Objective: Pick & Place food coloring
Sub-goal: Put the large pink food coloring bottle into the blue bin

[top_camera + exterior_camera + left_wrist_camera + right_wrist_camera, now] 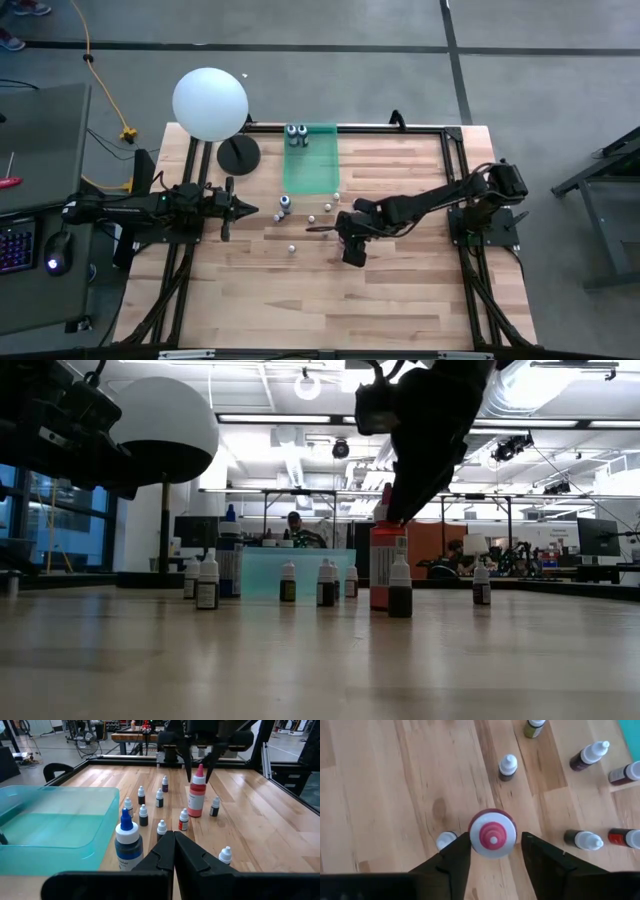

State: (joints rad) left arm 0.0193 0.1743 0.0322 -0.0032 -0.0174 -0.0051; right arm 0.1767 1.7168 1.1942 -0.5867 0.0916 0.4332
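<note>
So the right gripper [492, 852] hangs right over the tall red bottle with the pink cone tip [196, 795], fingers part-open either side of the cap, nothing gripped yet. That bottle stands well clear of the translucent green plastic tray [75, 842]. I'd centre, close gently, then lift straight up. Left gripper [175, 851] sits pinched shut beside the tray.

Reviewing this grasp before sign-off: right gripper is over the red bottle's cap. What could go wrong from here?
1. The right gripper straddles the red bottle high, at its cap; one finger sits closer, so closing may tip the tall bottle.
2. A small bottle stands right beside that finger and could get knocked over.
3. Other small bottles cluster nearby; a toppled red bottle might scatter them.
</note>
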